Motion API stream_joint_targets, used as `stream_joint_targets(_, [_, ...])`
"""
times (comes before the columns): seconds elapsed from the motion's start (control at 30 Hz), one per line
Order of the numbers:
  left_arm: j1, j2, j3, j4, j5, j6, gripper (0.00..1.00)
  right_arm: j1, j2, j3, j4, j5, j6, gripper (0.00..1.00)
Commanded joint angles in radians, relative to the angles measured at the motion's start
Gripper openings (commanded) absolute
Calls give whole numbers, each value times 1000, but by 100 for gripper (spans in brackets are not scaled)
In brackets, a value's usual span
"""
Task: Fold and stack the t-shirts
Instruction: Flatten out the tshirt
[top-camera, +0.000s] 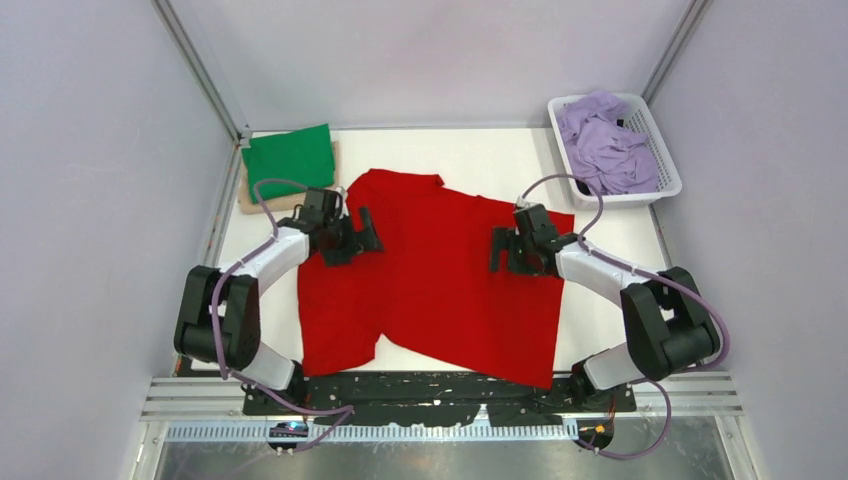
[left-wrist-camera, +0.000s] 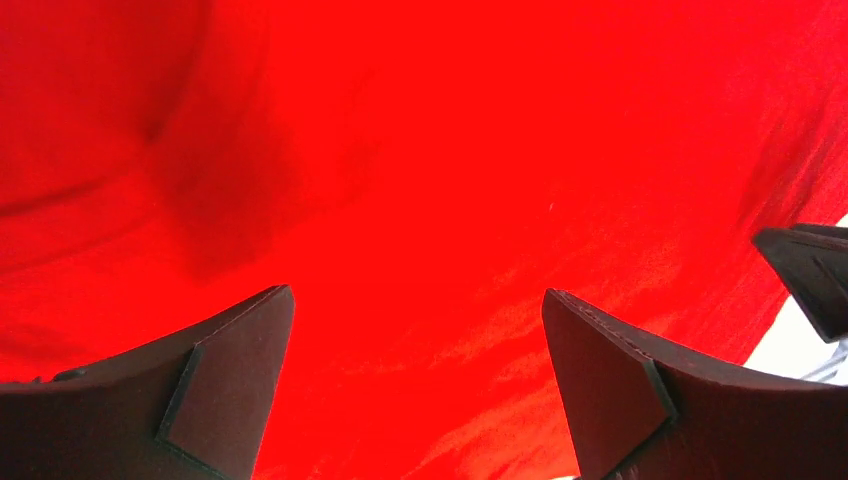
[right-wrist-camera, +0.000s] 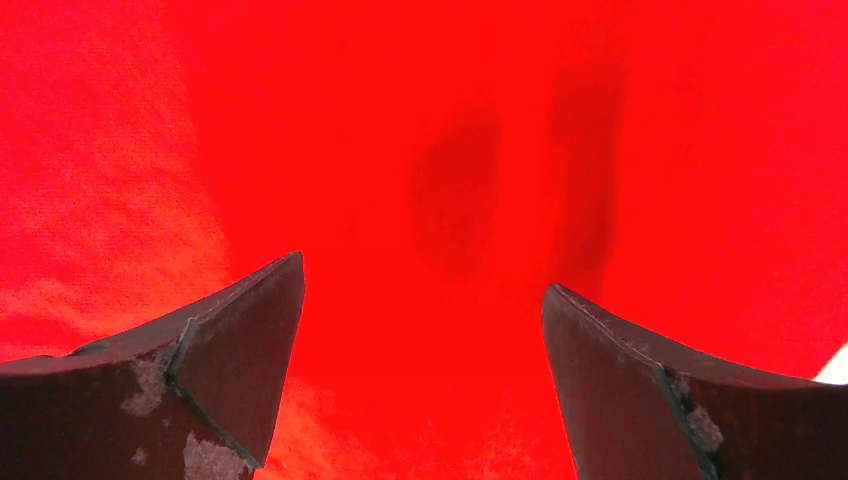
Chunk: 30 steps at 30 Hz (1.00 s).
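A bright red t-shirt (top-camera: 430, 280) lies spread out on the white table. My left gripper (top-camera: 368, 237) is open over the shirt's left side, jaws wide apart with only red cloth (left-wrist-camera: 420, 200) below them. My right gripper (top-camera: 497, 252) is open over the shirt's right side, above red cloth (right-wrist-camera: 420, 150). A folded green t-shirt (top-camera: 288, 157) lies on a folded beige one (top-camera: 262, 203) at the back left. Pale lavender t-shirts (top-camera: 603, 148) fill a white basket.
The white mesh basket (top-camera: 664, 189) stands at the back right corner. Grey walls enclose the table on the left, right and back. In the left wrist view the right gripper's finger (left-wrist-camera: 812, 275) shows at the right edge, over the red shirt's edge.
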Motion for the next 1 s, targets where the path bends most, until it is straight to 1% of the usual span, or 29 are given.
stream_joint_targets(0.0, [-25,18,-41,122,72,-64,99,4,52,-20,29,-136,81,95])
stream_joint_targets(0.1, [-26,86,-30,142,95,-101,100,-9,147,40,33,-132,90,96])
stream_joint_targets(0.13, [-26,109,-21,151,97,-111,100,-17,201,60,30,-136,93,95])
stream_joint_targets(0.2, [-24,159,15,153,87,-118,99,-54,282,124,17,-153,97,95])
stream_joint_targets(0.3, [-21,266,130,84,59,-113,100,-94,397,260,-19,-185,92,95])
stream_joint_targets(0.33, [-21,297,166,67,61,-115,99,-111,417,290,-29,-191,86,96])
stream_joint_targets(0.4, [-21,355,245,42,76,-125,99,-141,474,420,-68,-188,75,95])
stream_joint_targets(0.53, [-14,462,391,-13,91,-128,100,-197,580,587,-99,-247,83,95])
stream_joint_targets(0.6, [-7,515,486,-56,101,-117,100,-207,620,673,-130,-241,78,95])
stream_joint_targets(0.67, [-2,539,547,-87,99,-101,99,-213,641,750,-157,-210,52,95])
stream_joint_targets(0.73, [-4,504,582,-112,102,-72,100,-214,609,796,-188,-183,12,95])
stream_joint_targets(0.77, [-8,463,573,-111,92,-63,100,-212,588,798,-189,-162,-10,95])
stream_joint_targets(0.83, [-19,354,526,-110,38,-36,100,-204,494,765,-182,-121,-36,95])
stream_joint_targets(0.87, [-24,295,488,-110,12,-29,100,-200,412,712,-168,-107,-42,95])
stream_joint_targets(0.9, [-29,222,423,-112,-12,-21,99,-189,364,682,-160,-82,-48,95])
stream_joint_targets(0.93, [-35,150,368,-115,-36,-17,100,-184,271,605,-138,-55,-50,96])
stream_joint_targets(0.97, [-43,79,309,-122,-63,-17,99,-173,220,515,-126,-38,-49,95])
